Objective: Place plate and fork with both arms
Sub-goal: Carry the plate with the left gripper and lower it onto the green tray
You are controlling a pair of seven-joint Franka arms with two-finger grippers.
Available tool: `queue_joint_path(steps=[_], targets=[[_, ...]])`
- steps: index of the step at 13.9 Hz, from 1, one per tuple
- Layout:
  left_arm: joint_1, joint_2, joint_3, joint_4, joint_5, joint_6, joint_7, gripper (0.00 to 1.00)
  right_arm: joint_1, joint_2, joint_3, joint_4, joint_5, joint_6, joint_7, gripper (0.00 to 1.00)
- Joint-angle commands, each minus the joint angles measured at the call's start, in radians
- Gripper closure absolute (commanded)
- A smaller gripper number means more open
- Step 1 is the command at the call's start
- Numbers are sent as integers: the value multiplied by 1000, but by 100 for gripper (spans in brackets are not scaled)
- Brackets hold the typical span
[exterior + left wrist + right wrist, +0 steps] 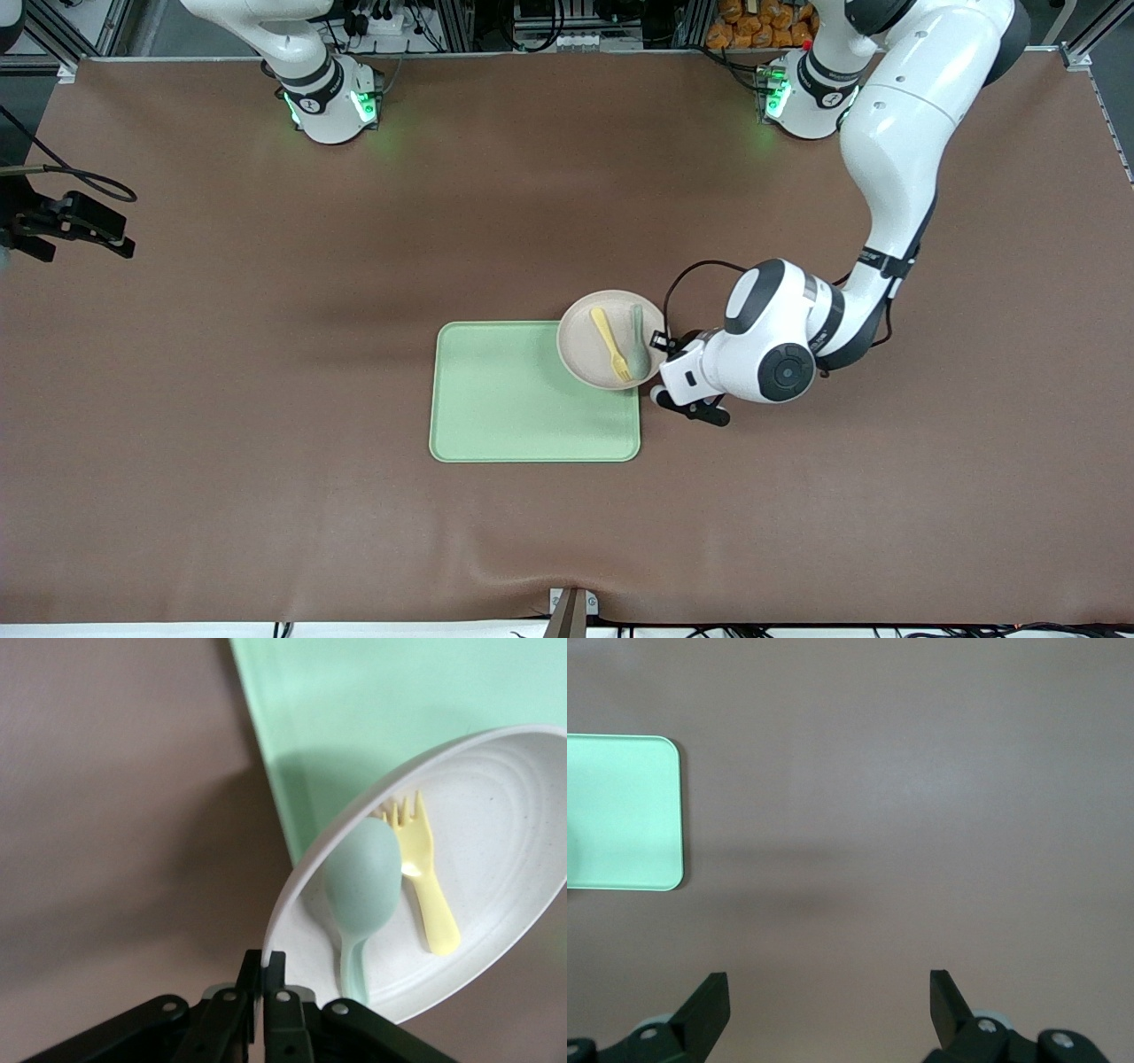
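Here, pinching the plate (580,341) (514,815) by its rim with the left gripper (660,340) (264,970), fingers closed down to the thickness of that thin edge and nothing else between them. Gripping on the side of the plate turned away from the tray (514,399) (372,700) (620,811), toward the left arm's end of the table (266,354). Carried up off the surface, over the tray's corner that lies farther from the front camera and toward the left arm's end, about half over the green and half out past the tray's edge. Casting a soft shadow on the tray just beneath the rim, as seen from the left wrist.

Lying inside the plate, side by side and touching or nearly so: the fork (609,344) (423,877) on the tray's side, the spoon (638,341) (361,881) on the gripper's side. Tines and spoon bowl both pointing toward the front camera, handles running away from it. Fork and spoon alike raised above the tray's corner along with the plate.

Waiting with the right gripper (828,988), spread wide with nothing between the fingers. Hanging over bare brown table off the tray, with two rounded tray corners showing in the right wrist view.
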Motion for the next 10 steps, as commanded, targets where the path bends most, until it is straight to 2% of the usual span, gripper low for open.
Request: queue_joint_path(steps=[1, 4, 10], targets=[[-24, 42, 10, 63, -17, 65, -41, 100, -7, 5, 1, -4, -3, 13, -10, 0], [-49, 100, 8, 144, -17, 98, -43, 100, -5, 9, 1, -1, -5, 15, -6, 0], [-75, 119, 8, 146, -26, 171, -46, 100, -11, 29, 1, 4, -6, 10, 0, 0]])
